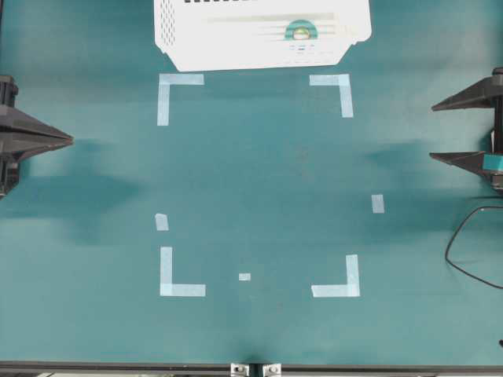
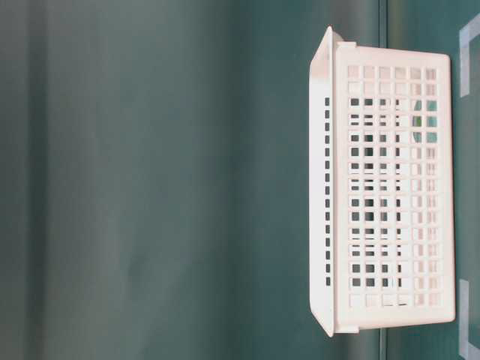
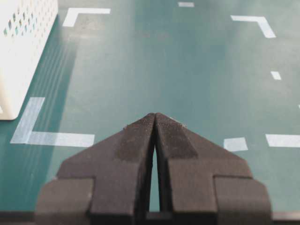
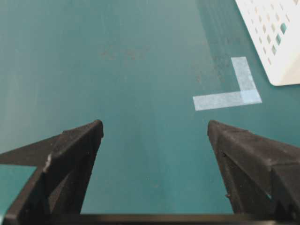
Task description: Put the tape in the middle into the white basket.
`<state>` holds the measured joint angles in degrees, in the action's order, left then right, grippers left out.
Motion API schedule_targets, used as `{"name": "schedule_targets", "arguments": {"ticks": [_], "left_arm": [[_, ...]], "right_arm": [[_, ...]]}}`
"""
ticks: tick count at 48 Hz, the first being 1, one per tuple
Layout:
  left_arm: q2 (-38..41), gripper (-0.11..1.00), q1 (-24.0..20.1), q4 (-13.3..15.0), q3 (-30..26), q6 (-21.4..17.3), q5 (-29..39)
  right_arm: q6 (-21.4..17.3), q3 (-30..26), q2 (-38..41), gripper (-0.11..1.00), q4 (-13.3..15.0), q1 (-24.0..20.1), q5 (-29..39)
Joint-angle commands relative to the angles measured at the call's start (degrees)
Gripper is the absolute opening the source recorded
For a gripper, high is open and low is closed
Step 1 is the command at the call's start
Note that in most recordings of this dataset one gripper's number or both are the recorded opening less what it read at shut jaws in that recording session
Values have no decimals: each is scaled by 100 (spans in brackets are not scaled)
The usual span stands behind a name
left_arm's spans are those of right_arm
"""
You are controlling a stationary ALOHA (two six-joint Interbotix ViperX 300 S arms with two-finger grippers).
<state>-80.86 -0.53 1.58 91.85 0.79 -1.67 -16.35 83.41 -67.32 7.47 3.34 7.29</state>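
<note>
The light-teal tape [image 1: 300, 30] lies inside the white basket [image 1: 189, 47] at the table's far edge, toward its right end. The perforated basket also shows in the table-level view [image 2: 390, 187], the left wrist view [image 3: 18, 51] and the right wrist view [image 4: 276, 37]. My left gripper [image 1: 69, 140] rests at the left edge, shut with its tips touching [image 3: 155, 115] and nothing between them. My right gripper [image 1: 432, 131] waits at the right edge, jaws wide open and empty [image 4: 154, 129].
Pale-blue tape corner marks [image 1: 179, 88] [image 1: 335, 85] [image 1: 179, 276] [image 1: 339, 283] outline a square on the green table, with small strips [image 1: 161, 221] [image 1: 377, 203] [image 1: 244, 276] nearby. A black cable [image 1: 464, 243] loops at the right edge.
</note>
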Motion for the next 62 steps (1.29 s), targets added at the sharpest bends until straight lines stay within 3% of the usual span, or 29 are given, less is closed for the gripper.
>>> {"name": "schedule_targets", "arguments": {"ticks": [1, 30, 56, 62], "left_arm": [[53, -11, -18, 0, -62, 0, -62], [44, -11, -18, -9, -70, 0, -62], [44, -11, -18, -9, -62, 0, -62], [44, -11, -18, -9, -62, 0, -53]], "right_arm": [[0, -18, 53, 96, 9, 0, -167], [-44, 193, -79, 96, 9, 0, -422], [9, 791, -185, 96, 9, 0, -1459], [9, 800, -185, 96, 185, 0, -1529]]}}
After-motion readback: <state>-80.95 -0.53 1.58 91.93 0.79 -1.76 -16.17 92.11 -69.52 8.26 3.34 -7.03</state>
